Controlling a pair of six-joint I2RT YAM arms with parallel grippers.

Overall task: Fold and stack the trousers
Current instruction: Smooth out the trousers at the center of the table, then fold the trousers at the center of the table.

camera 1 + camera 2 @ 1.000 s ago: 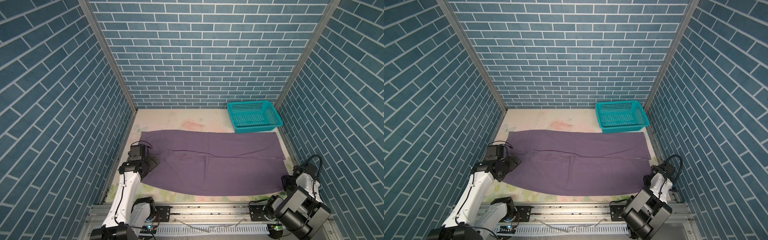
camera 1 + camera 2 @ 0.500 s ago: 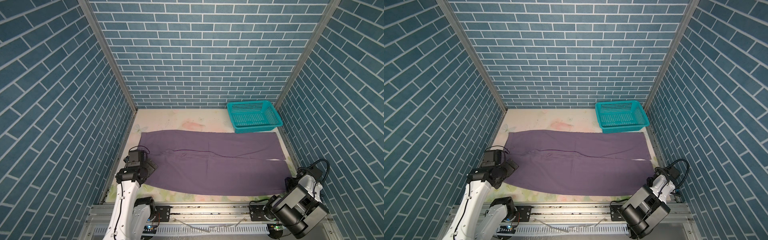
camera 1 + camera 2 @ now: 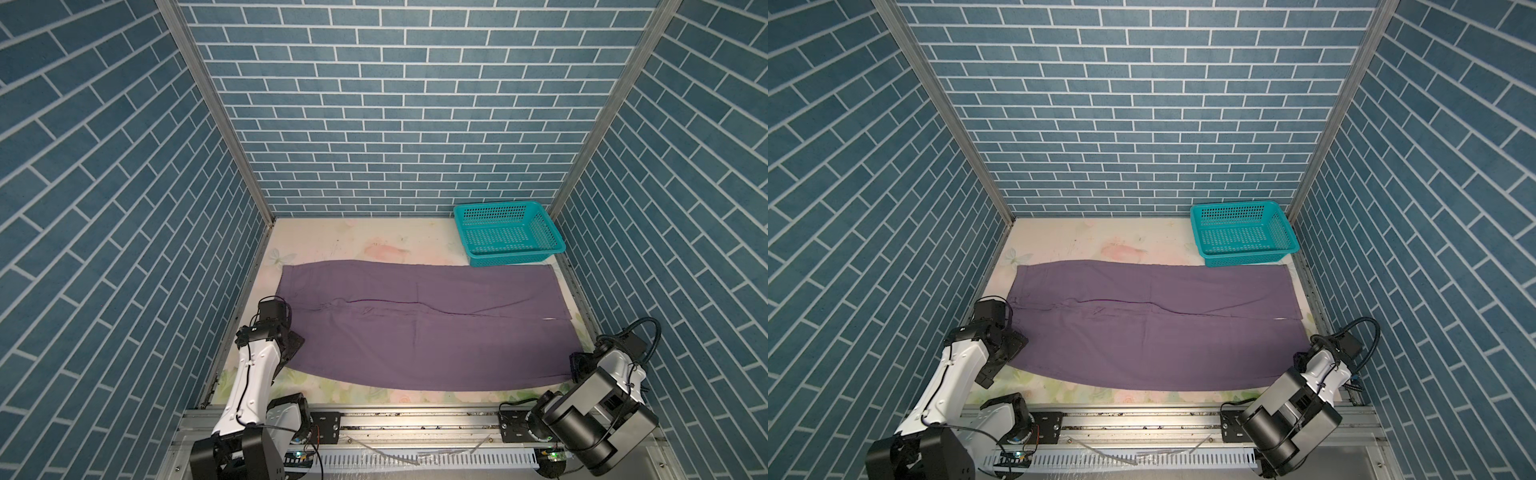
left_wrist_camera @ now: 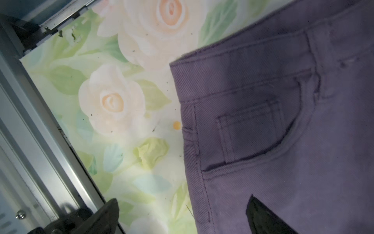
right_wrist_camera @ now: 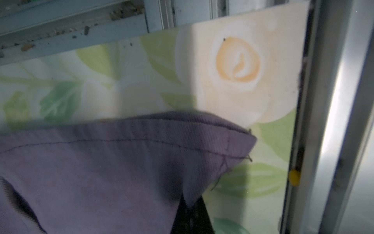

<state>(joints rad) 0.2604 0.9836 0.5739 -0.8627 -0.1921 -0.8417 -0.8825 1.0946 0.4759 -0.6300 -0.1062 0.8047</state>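
A teal perforated basket [image 3: 515,254] stands in the far right corner of the floral-printed desk [image 3: 357,243], beside blue brick-patterned walls [image 3: 395,124].

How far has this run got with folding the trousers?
Done: the trousers lie spread flat, full length, no fold yet. In hand: the right gripper has its fingers shut on the near hem corner; the left gripper, fingers open, straddles the near edge by the waistband. Left: every fold, then stacking; the basket is empty.
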